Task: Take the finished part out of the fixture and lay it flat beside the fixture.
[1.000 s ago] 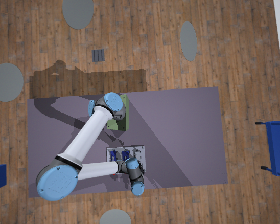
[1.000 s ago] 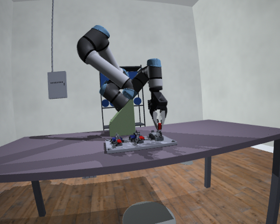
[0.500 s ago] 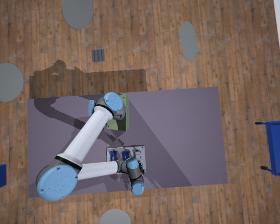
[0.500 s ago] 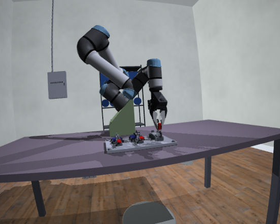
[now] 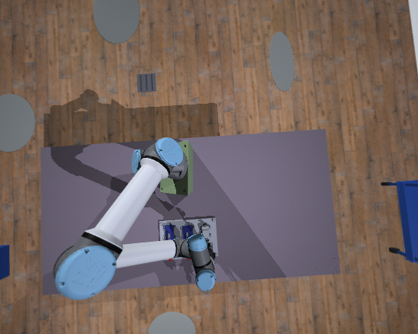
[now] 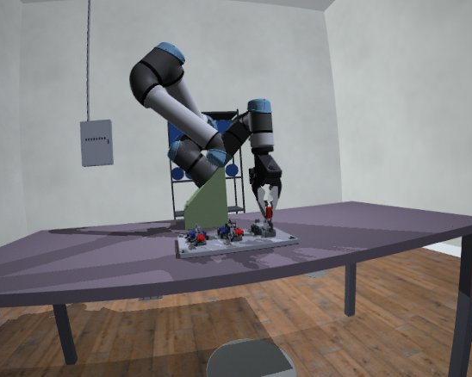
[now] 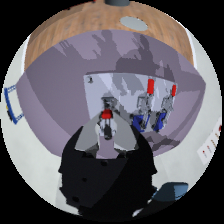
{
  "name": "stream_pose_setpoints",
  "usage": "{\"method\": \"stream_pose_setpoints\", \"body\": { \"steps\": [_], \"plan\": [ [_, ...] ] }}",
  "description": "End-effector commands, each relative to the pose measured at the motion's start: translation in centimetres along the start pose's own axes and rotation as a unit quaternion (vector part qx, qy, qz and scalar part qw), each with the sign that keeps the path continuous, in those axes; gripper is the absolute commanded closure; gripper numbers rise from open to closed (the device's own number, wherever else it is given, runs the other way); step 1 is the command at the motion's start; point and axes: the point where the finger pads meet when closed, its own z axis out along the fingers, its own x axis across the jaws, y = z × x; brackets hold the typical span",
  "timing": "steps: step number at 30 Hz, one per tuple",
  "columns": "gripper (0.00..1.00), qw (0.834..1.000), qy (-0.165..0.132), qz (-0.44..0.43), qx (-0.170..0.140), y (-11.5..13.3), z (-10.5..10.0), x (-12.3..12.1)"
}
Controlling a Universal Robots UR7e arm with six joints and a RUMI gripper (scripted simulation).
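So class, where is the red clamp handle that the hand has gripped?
In the exterior view, the red handle stands upright between the hand fingers, above the fixture plate's right end, right of the two blue blanks.

No text, label, brand, number or sign can be read in any view; the marks on the grey wall box (image 6: 96,142) are too small to tell.

- The arm (image 5: 128,206) has smooth white tube links, joined by dark grey rounded joint housings.
- Light blue round caps (image 5: 85,271) close the joints, each dotted with small screw marks near its rim.
- Black bands (image 5: 101,241) ring the tube ends.
- Above the fingers sits a black, blocky gripper (image 6: 266,207) body.
- The fingers are pale grey and taper toward their tips.
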Motion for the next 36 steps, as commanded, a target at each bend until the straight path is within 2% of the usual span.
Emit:
{"method": "stream_pose_setpoints", "body": {
  "steps": [1, 31, 32, 36],
  "plan": [
    [1.0, 1.0, 0.0, 0.0, 0.0, -0.02, -0.05, -0.01],
    [1.0, 1.0, 0.0, 0.0, 0.001, -0.02, -0.05, -0.01],
    [0.72, 1.0, 0.0, 0.0, 0.001, -0.02, -0.05, -0.01],
    [0.72, 1.0, 0.0, 0.0, 0.001, -0.02, -0.05, -0.01]
  ]
}}
